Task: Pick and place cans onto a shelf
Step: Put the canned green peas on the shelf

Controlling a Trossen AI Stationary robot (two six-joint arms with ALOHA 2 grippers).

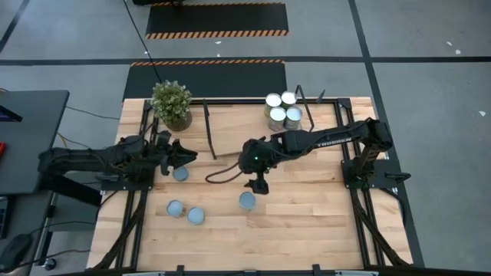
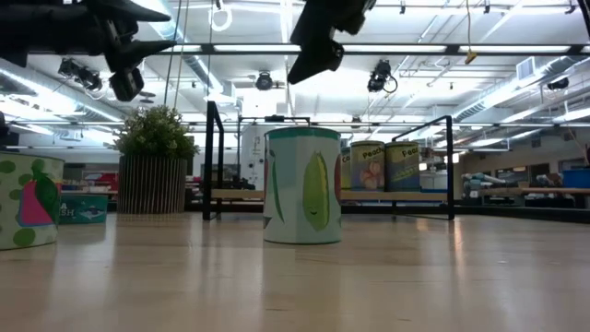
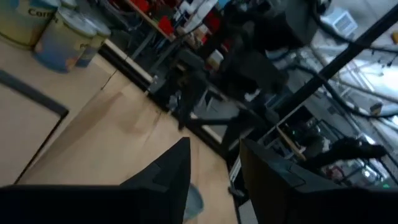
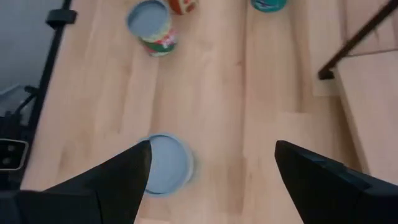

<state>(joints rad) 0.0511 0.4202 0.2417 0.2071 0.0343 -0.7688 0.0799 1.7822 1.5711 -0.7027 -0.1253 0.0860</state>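
Nearest can (image 1: 247,200): on the table, rigid, smooth-sided, likely slippery; I'd grip mid-wall.
Right gripper (image 1: 258,186): jaws spread, empty, just above it.
Left gripper (image 1: 182,156): near another can (image 1: 180,174); its jaws are part open.
Shelf (image 1: 253,130): four cans (image 1: 282,108) at the far end.

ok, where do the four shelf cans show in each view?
High: shelf cans at the far edge, right of centre.
Low: behind and right of the near can.
Left wrist: far off, beyond a frame rod.
Right wrist: not in it.
Shared landmark: the black shelf frame.
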